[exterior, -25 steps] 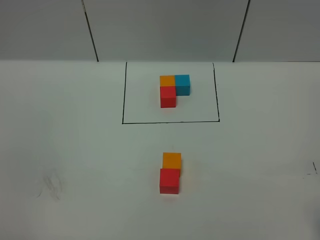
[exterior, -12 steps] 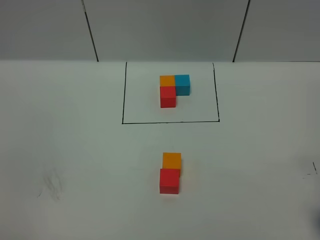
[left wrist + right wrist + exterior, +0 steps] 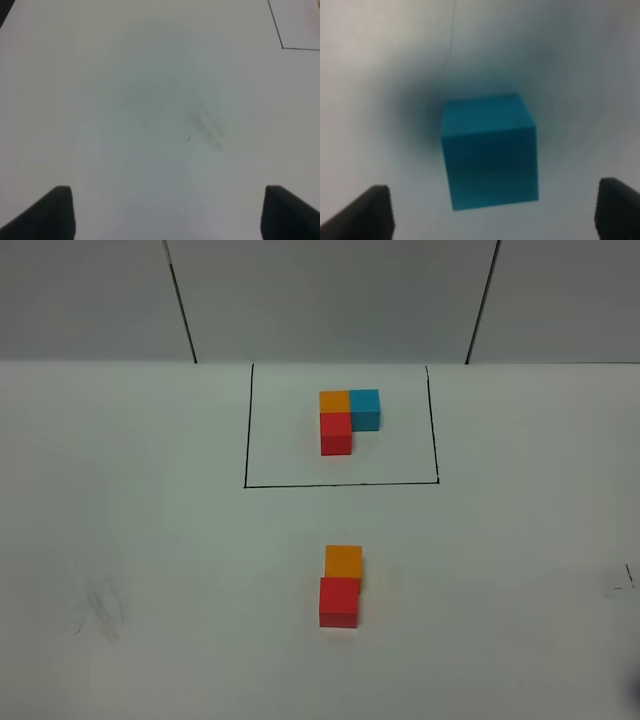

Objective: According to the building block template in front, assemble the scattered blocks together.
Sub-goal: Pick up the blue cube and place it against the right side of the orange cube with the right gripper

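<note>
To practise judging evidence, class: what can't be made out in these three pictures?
- Blue cube: outside the high view's frame; blurred in the right wrist view, so its table position is unknown.
- Left gripper and right gripper: cut off by wrist-view edges, only fingertips show.
- Template outline: only a corner, cut by the left wrist view's edge.

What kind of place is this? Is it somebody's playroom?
More likely a robot test bench than a playroom: a bare white table with a black square drawn on it, a cube pattern set inside to copy, and the right gripper, open, aimed at a blue cube.
</note>
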